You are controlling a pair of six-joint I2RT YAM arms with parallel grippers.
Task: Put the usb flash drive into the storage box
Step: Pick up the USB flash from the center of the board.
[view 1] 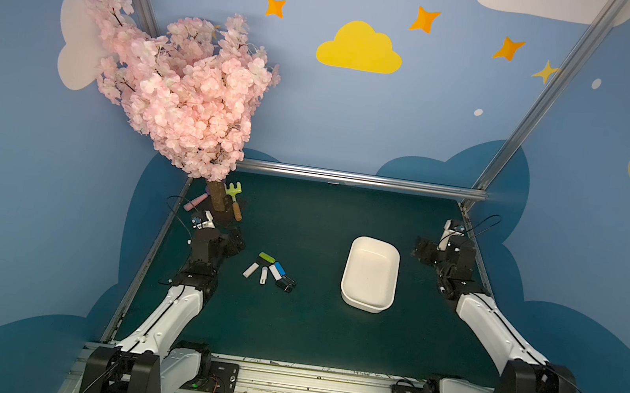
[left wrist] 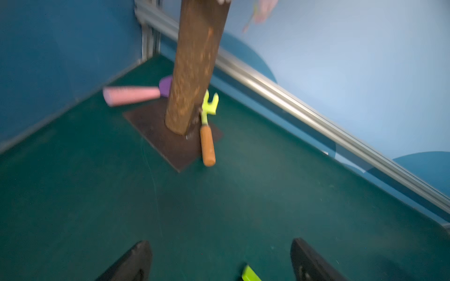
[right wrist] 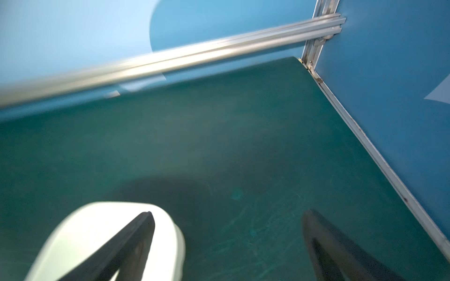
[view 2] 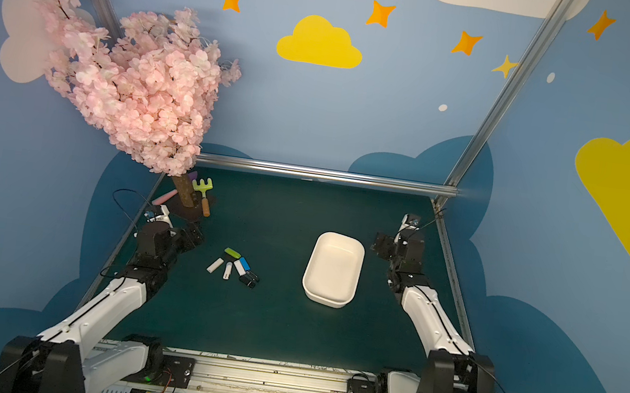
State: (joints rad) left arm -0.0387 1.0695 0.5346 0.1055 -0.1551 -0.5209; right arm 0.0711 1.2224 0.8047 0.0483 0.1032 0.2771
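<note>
Nothing has been picked up yet, so I'd say this is the reach for a stick. The little plastic usb flash drives (view 1: pixel 270 271) lie in a loose bunch on the dark green table mat (view 1: pixel 308 329), left of centre: a lime-green one (view 1: pixel 267 257) farthest back, two white, one blue-and-white and one black.

The left gripper (view 1: pixel 236 241) hangs just to the left of the bunch and a touch farther back. In its wrist view the fingers (left wrist: pixel 136 258) stand wide apart and hold nothing, with a corner of the lime-green stick showing low between them.

The shallow white plastic storage box (view 1: pixel 374 255) sits empty to the right, well apart from the sticks. The right gripper (view 1: pixel 419 252) waits just beside its far right corner, spread wide and empty too.

The next move, I'd judge, is for the left arm to drop over one stick, likely the green one, and close across its narrow width. The sticks lie close together, so a neighbour could get nudged.
</note>
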